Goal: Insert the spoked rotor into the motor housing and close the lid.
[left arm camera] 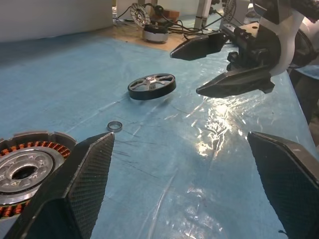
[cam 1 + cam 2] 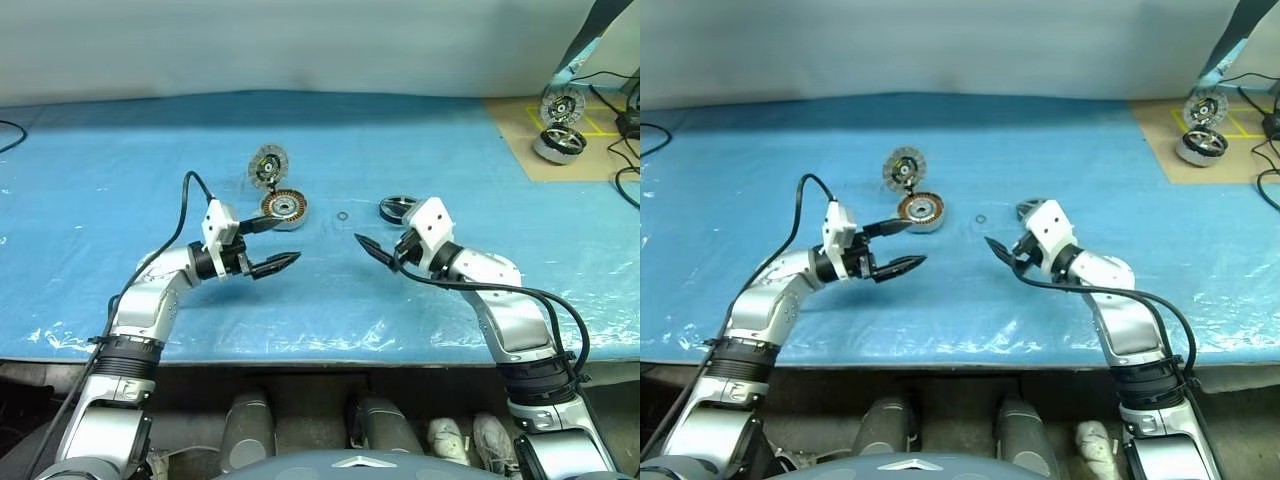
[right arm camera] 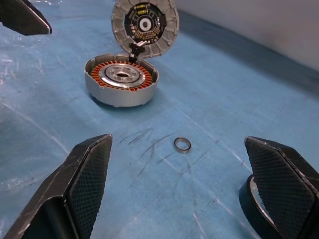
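Observation:
The motor housing (image 2: 284, 208), a low puck with copper windings around a silver centre, sits on the blue table (image 2: 120, 170). Its lid (image 2: 267, 165) stands upright, hinged open at the far side, its inner face showing (image 3: 144, 25). The spoked rotor (image 2: 398, 208), a dark ring with silvery spokes, lies flat to the right (image 1: 152, 85). My left gripper (image 2: 291, 239) hovers open just in front of the housing, holding nothing. My right gripper (image 2: 372, 243) is open and empty too, just in front and to the left of the rotor. The two grippers face each other.
A tiny washer ring (image 2: 343, 216) lies between housing and rotor. At the back right a brown board (image 2: 520, 130) carries a shiny drum-shaped wheel (image 2: 559, 143), another motor part (image 2: 562, 105) and cables. The table's front edge (image 2: 320, 355) runs under my forearms.

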